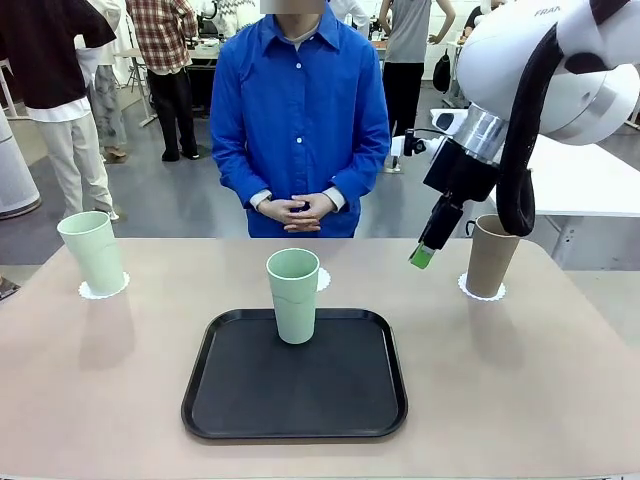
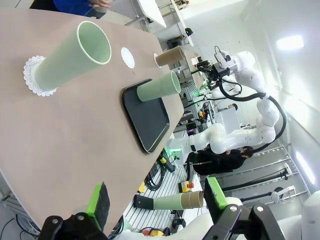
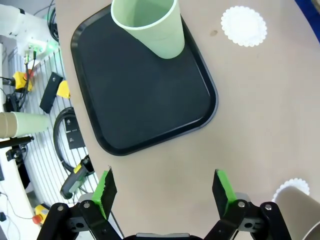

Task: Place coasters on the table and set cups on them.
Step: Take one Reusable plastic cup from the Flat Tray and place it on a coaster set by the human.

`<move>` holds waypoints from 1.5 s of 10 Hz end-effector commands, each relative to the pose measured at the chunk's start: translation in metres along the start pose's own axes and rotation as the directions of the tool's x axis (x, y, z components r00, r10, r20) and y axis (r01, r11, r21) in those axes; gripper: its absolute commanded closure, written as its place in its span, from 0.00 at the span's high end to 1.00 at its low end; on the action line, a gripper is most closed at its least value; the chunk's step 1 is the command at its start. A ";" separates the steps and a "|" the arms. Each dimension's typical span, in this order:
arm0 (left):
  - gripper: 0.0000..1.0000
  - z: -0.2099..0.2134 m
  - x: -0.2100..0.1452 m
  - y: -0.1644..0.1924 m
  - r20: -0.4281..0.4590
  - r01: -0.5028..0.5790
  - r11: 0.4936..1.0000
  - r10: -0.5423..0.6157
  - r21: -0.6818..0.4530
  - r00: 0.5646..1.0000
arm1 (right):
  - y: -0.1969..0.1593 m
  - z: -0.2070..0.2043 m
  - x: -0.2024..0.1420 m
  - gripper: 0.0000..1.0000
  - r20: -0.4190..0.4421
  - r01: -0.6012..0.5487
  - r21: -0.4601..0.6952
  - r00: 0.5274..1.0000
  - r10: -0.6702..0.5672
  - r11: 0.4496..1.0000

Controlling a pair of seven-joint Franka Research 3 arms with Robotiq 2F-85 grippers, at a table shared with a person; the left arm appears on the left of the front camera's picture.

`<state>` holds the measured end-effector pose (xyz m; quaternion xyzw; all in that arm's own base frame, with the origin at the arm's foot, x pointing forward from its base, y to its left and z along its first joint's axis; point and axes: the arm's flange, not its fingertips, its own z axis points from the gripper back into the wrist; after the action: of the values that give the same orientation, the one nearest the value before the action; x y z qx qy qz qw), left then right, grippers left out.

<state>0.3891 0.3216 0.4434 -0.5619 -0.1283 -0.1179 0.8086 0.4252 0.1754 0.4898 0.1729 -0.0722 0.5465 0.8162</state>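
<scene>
Cups first: one mint cup (image 1: 293, 295) stands on the black tray (image 1: 250, 400), nearest the robot, with an empty coaster (image 1: 323, 279) just behind it on the table (image 1: 540, 380). Farther out, the second mint cup (image 1: 92, 252) and brown cup (image 1: 492, 256) sit on coasters (image 1: 104, 290) (one each). The right gripper (image 1: 424, 255) hovers beside the brown cup, jaws wide and empty; the left gripper (image 2: 157, 197) is likewise spread, holding nothing.

Black tray (image 1: 250, 400) flat at centre, person in blue shirt (image 1: 300, 110) behind it, white table (image 1: 590, 180) far right

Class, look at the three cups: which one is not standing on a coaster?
The mint green cup in the middle: it stands on the black tray, while the other mint cup and the brown cup each sit on a coaster.
</scene>
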 end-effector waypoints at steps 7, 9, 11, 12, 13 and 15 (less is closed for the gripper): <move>1.00 0.001 0.000 -0.002 0.001 -0.003 1.000 0.003 0.005 1.000 | -0.029 -0.100 -0.044 1.00 0.605 -0.543 0.043 0.682 0.411 0.838; 1.00 0.001 0.000 -0.002 0.001 -0.003 1.000 0.003 0.005 1.000 | -0.035 -0.115 -0.065 1.00 0.816 -0.608 -0.077 0.417 0.400 0.790; 1.00 0.001 0.000 -0.002 0.001 -0.003 1.000 0.003 0.005 1.000 | -0.035 -0.131 -0.072 1.00 0.874 -0.564 -0.127 0.326 0.360 0.816; 1.00 0.001 0.000 -0.002 0.001 -0.003 1.000 0.003 0.005 1.000 | -0.035 -0.139 -0.073 1.00 0.890 -0.530 -0.129 0.311 0.334 0.838; 1.00 0.001 0.000 -0.002 0.001 -0.003 1.000 0.003 0.005 1.000 | -0.034 -0.148 -0.071 1.00 0.898 -0.514 -0.119 0.309 0.313 0.850; 1.00 0.001 0.000 -0.002 0.001 -0.003 1.000 0.003 0.005 1.000 | -0.026 -0.162 -0.064 1.00 0.894 -0.425 -0.015 0.399 0.203 0.905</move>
<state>0.3890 0.3218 0.4434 -0.5619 -0.1284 -0.1178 0.8086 0.4153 0.1568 0.3122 0.4986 -0.4619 0.5515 0.4836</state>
